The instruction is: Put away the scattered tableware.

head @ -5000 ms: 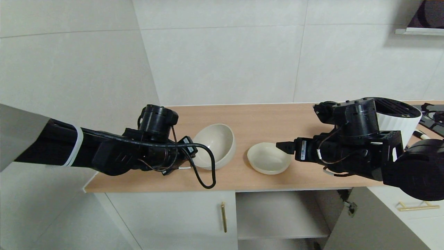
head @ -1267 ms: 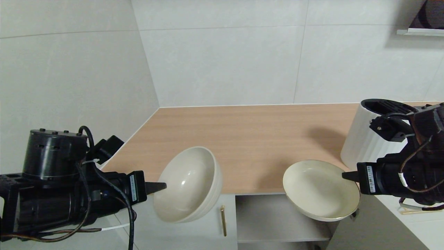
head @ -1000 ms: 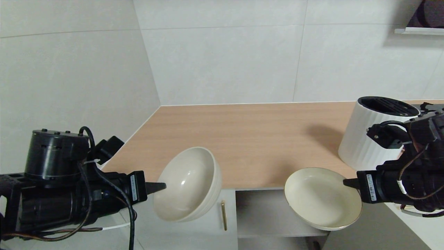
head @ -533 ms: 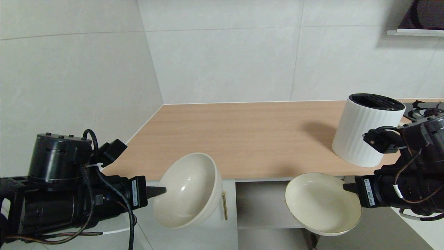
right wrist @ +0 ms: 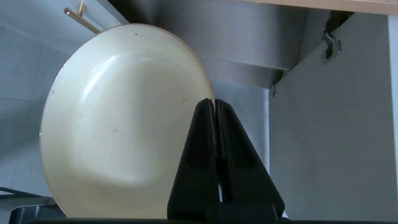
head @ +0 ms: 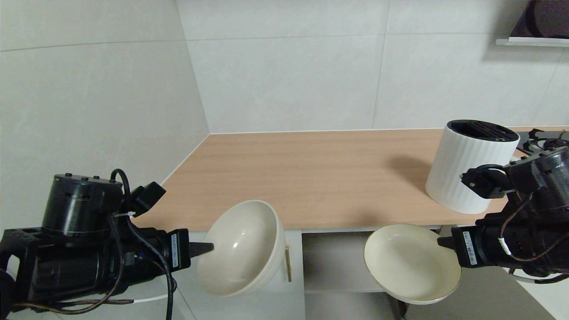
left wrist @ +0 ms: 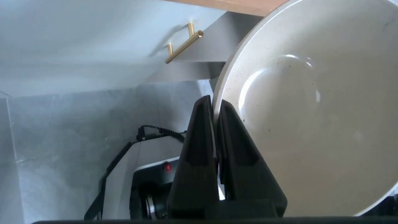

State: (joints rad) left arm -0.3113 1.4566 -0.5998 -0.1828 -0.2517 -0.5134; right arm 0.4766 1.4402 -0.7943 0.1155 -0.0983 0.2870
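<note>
My left gripper [head: 205, 247] is shut on the rim of a deep cream bowl [head: 240, 249], held tilted in the air in front of the closed left cabinet door. In the left wrist view the left gripper [left wrist: 214, 118] pinches the bowl [left wrist: 311, 118] by its edge. On the right, my right gripper [head: 444, 242] is shut on the rim of a shallow cream dish [head: 411, 264], held off the counter before the open cabinet. The right wrist view shows the right gripper [right wrist: 214, 112] clamping the dish [right wrist: 124, 118].
The wooden counter [head: 302, 178] carries a white ribbed cylinder with a black slotted top [head: 471, 162] at the right. Below is an open cabinet [head: 338, 266] with a shelf, its door [right wrist: 336, 124] swung out to the right. A brass handle [head: 287, 264] marks the closed door.
Both bowls were lifted off the counter and drawn back past its front edge. In the last second both arms sank slightly, and the camera shifted.
</note>
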